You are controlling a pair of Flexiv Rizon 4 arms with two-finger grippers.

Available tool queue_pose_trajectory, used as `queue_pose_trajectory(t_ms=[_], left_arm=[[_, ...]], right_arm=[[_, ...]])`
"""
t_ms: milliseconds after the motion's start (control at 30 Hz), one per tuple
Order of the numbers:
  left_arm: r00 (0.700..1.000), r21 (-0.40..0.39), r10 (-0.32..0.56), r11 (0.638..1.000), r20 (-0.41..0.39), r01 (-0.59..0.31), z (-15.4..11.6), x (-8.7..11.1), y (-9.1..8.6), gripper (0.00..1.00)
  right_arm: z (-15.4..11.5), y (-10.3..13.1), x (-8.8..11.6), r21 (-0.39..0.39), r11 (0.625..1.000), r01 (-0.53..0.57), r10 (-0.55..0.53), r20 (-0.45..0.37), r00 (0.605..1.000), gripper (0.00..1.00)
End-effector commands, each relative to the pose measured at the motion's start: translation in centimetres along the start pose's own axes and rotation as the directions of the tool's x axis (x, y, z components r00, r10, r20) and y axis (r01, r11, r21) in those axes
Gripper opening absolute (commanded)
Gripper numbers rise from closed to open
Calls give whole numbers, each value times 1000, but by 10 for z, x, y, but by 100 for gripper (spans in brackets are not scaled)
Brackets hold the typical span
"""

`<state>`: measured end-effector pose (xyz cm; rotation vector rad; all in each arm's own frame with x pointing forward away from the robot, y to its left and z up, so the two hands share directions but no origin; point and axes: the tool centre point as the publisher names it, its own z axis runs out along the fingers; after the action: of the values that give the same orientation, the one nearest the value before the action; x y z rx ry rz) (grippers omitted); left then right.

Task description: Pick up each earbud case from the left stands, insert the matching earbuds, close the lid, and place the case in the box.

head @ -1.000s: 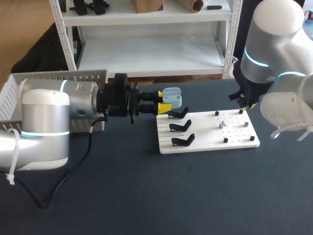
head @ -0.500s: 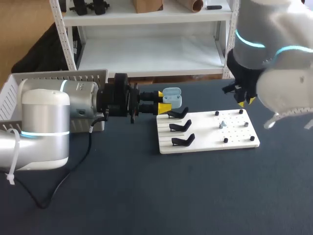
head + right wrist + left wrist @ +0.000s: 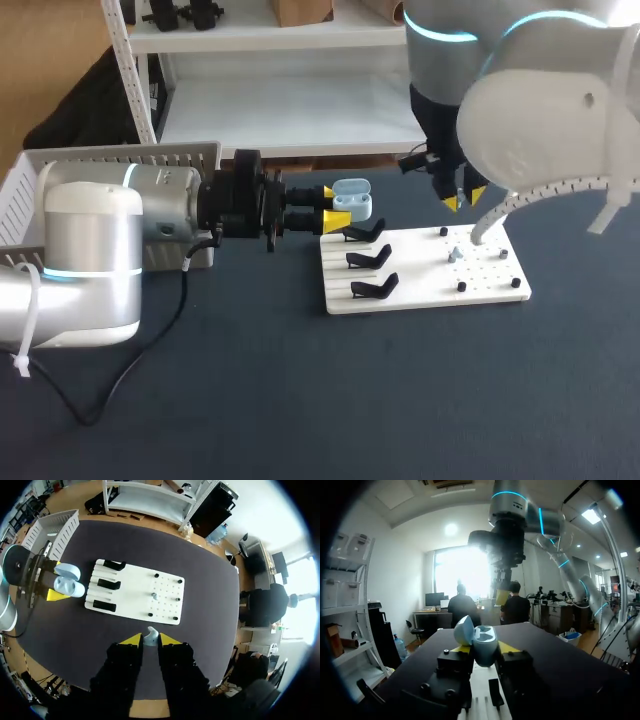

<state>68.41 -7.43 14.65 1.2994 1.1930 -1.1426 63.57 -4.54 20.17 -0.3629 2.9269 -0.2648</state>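
One open case [image 3: 352,197] sits clamped in your left gripper [image 3: 335,207], lid swung back, just beside the white board [image 3: 490,285]. Your right gripper [image 3: 146,640] is pinched on a pale earbud [image 3: 151,634], up over the board and apart from the case. Line the earbud over its matching well first, then lower straight and don't clip the lid. Hold the left arm rigid. One more earbud [image 3: 455,254] waits on the board; the three stands [image 3: 370,260] look empty.

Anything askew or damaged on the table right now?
Nothing stands out. The open earbud case is held in the left gripper, the right gripper holds one earbud, and the white board lies flat, its black stands in a row.
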Motion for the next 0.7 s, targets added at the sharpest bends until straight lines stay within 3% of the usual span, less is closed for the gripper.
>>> queue_pose_trajectory(t_ms=[33,367,533,700], left_arm=[[1000,2,1,1000,3,-1,0,1,1,0],[1000,2,1,1000,3,-1,0,1,1,0],[1000,23,-9,1000,-4,9,0,6,-6,0],[1000,24,3,1000,-12,-3,-2,15,-13,0]], right_arm=[[-7,-3,12,0,1000,-3,3,28,1000,0],[-7,-3,12,0,1000,-3,3,28,1000,0],[-13,27,3,-32,995,-98,99,28,995,0],[-19,39,-3,-26,980,-196,196,1,981,0]])
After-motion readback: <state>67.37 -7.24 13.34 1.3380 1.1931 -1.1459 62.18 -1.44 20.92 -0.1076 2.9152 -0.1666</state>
